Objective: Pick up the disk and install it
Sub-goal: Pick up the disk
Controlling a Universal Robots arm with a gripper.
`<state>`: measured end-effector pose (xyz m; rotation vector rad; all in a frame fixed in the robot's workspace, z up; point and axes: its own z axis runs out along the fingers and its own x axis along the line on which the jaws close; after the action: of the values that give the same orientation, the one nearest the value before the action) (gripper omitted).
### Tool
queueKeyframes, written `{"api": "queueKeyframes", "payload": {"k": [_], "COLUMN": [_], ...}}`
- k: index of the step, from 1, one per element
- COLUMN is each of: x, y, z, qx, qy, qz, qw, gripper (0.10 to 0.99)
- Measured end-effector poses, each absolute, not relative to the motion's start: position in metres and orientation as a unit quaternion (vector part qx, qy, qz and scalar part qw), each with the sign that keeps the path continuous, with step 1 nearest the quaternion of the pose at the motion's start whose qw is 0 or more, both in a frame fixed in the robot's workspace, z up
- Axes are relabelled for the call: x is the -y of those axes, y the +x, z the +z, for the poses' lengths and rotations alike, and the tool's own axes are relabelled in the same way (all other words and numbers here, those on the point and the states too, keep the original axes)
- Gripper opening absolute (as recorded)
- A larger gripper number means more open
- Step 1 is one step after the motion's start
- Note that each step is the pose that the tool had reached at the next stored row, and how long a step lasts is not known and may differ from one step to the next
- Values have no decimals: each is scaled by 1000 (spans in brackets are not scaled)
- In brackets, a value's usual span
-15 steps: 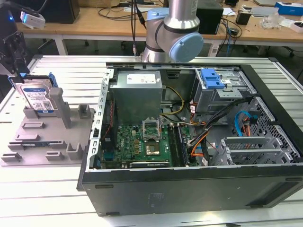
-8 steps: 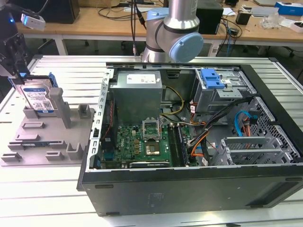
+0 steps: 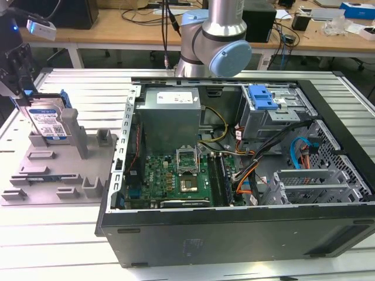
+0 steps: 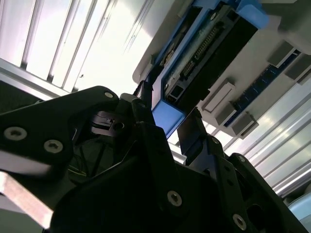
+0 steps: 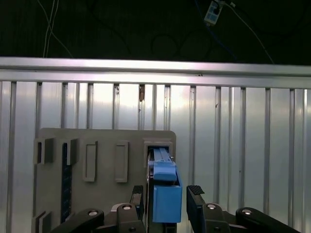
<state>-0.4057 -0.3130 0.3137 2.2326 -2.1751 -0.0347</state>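
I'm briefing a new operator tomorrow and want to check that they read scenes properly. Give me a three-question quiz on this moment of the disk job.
1. True or false: the disk is already installed inside the computer case.
2. Multiple choice: the disk stands upright in A) the grey holder block, B) the drive cage, C) the motherboard socket.
3. Fill in the blank: in the first wrist view, the fingers of the gripper stand on either ____ of the disk, with a gap at one finger.

Key: 1 false; 2 A; 3 side.
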Motion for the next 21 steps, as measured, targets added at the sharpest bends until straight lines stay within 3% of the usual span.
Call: {"api": "queueKeyframes", "payload": {"k": [21], "x": [313], "y": [-406], "z": [302], "qx": [698], "qy": [716], "qz": [-11], "qw": [12], "gripper": [482]}}
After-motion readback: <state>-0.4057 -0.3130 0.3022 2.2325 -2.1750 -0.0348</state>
